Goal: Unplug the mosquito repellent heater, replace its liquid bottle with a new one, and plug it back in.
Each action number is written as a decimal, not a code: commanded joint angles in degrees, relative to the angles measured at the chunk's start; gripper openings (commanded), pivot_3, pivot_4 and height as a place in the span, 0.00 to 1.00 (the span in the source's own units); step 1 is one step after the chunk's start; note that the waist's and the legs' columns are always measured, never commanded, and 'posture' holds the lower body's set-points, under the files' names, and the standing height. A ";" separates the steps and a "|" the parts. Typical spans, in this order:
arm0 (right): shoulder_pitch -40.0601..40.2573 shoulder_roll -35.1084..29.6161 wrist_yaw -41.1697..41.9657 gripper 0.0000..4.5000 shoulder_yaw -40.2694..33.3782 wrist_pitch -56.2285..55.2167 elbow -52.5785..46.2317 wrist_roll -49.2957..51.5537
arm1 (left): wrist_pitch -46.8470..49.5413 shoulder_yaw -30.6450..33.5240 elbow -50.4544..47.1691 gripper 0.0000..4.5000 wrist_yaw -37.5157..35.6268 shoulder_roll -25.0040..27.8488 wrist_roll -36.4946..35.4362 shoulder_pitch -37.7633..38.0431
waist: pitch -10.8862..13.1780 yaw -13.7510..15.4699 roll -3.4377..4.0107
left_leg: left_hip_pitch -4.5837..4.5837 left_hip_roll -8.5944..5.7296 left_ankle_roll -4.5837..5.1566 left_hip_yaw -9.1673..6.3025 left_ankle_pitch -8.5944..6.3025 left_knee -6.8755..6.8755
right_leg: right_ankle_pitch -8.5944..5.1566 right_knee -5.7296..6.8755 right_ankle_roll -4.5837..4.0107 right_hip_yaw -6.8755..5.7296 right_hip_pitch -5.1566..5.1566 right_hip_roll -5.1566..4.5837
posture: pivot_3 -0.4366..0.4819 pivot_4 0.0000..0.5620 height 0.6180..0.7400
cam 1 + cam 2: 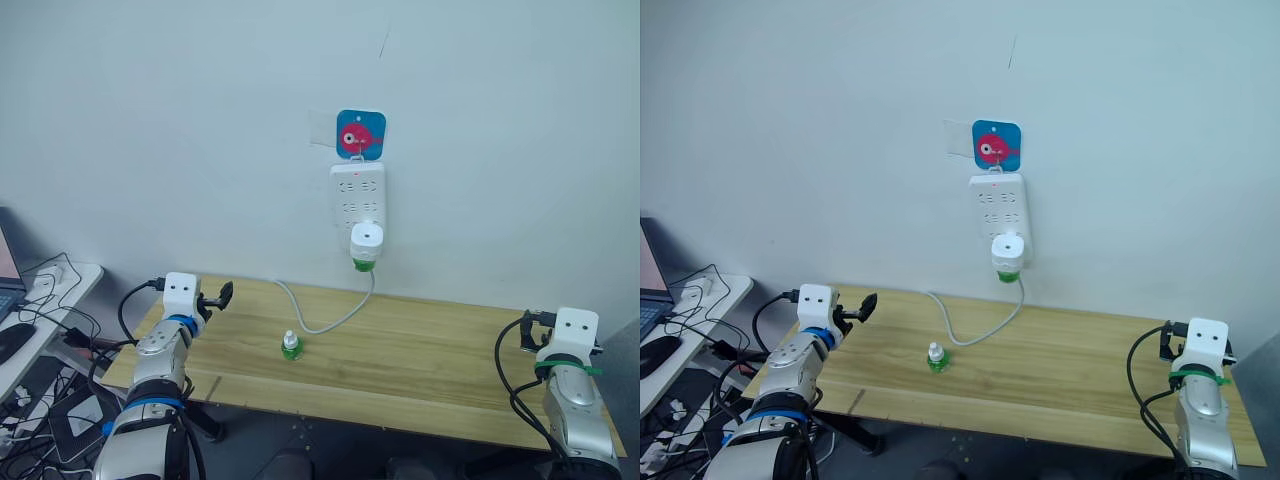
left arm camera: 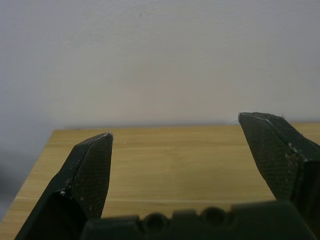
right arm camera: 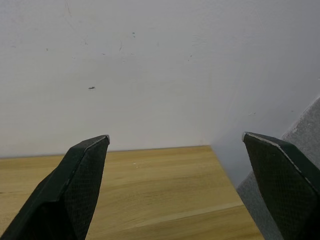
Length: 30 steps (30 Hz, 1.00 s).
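**Heater on the wall strip, both arms far from it**

The mosquito repellent heater [image 1: 366, 240] sits plugged into the bottom of the white power strip [image 1: 357, 195], which hangs on the wall under a blue fish hook [image 1: 360, 134]. A green-based bottle is fitted underneath the heater. The new bottle [image 1: 291, 347] stands upright on the wooden table [image 1: 420, 370], near the strip's cable [image 1: 330, 322].

The left gripper [image 1: 222, 295] rests at the table's left edge and the right gripper [image 3: 175, 190] at the far right edge, both with fingers spread wide and empty.

The likely risks: the strip appears to hang loosely, so a pull on the heater may swing or lift it off the hook instead of freeing the prongs. A low reach across the table could topple the small bottle or snag the cable.

The head views show heater, strip and bottle together; the wrist views show bare tabletop and wall between the open fingers, confirming nothing is held.
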 commanded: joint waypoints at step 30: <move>6.52 -6.86 22.77 0.99 9.64 12.61 -38.38 11.71 | 28.16 -4.93 -40.40 1.00 -24.46 4.44 -18.25 -0.88 | 4.05 -0.87 0.19 | -0.20 0.07 0.01 -0.39 0.00 0.06 | -0.22 0.01 0.10 -0.06 -0.03 0.05 | 0.74 0.25 1.00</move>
